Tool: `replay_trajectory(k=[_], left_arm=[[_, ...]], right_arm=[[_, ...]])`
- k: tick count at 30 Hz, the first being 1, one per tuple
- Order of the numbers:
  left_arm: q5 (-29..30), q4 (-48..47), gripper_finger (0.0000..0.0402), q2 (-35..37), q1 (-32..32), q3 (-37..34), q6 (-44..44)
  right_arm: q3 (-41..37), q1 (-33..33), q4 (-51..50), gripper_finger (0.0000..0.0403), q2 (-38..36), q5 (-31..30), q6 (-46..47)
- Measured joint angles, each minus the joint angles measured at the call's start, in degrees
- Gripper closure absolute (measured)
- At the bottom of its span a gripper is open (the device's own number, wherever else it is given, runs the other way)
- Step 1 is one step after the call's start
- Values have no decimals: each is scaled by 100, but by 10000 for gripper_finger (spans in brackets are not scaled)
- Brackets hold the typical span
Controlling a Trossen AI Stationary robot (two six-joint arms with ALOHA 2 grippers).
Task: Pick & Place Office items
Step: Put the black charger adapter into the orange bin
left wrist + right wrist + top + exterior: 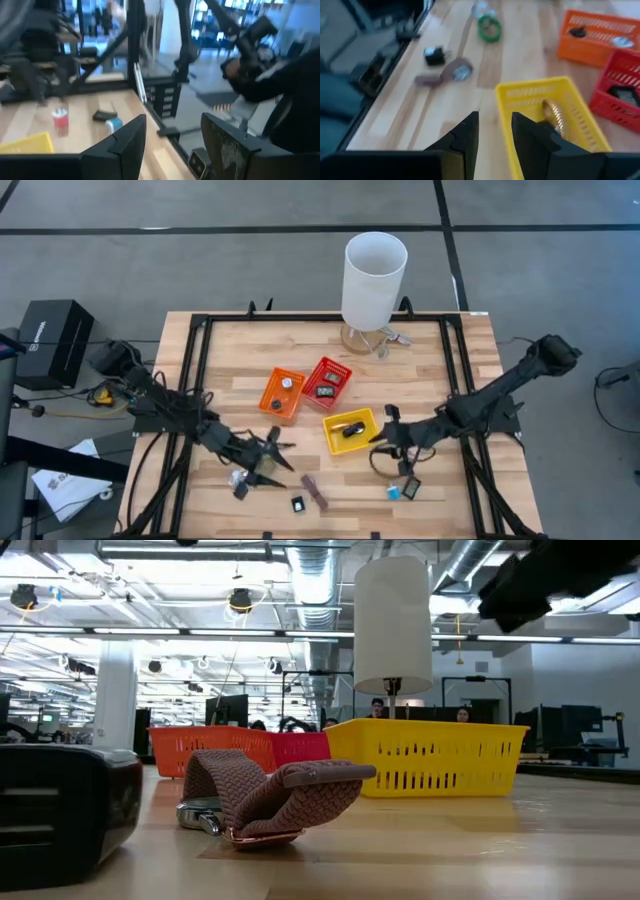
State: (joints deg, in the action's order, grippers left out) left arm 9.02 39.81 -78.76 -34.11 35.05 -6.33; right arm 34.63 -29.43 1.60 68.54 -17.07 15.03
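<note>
With loose items such as the brown strip (316, 491) lying at lower centre of the table, the empty right gripper (384, 437), fingers apart, hovers just beside the yellow basket (332, 424), while the left gripper (275, 458), likewise spread, moves at lower left.

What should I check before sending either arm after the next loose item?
1. Left tool open and empty: ok.
2. Right tool open and empty, at the rim of the yellow mesh basket: ok.
3. Room in the yellow basket: ok, only a couple of items inside.
4. Brown woven strip and small black block lying loose with nothing on top: ok.
5. Tall white cylinder well away from both arms: ok.
6. Small blue block apart from the flat black piece beside it: cannot tell.
</note>
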Motion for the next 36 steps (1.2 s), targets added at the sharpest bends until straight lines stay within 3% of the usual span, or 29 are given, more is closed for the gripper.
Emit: replay_trajectory(k=[8,20,28,36], left_arm=[[-8,-2634,216,-918,43,1537,-191],[-391,-2801,213,-1952,-147,1842,-208],[-673,-2775,170,-2386,-240,1838,-88],[-1084,-2771,135,-2736,-234,1840,1054]], right_arm=[[-209,537,191,294,-78,662,494],[-207,547,205,294,-66,716,400],[-207,549,229,294,-66,690,391],[-207,549,237,294,-66,672,401]])
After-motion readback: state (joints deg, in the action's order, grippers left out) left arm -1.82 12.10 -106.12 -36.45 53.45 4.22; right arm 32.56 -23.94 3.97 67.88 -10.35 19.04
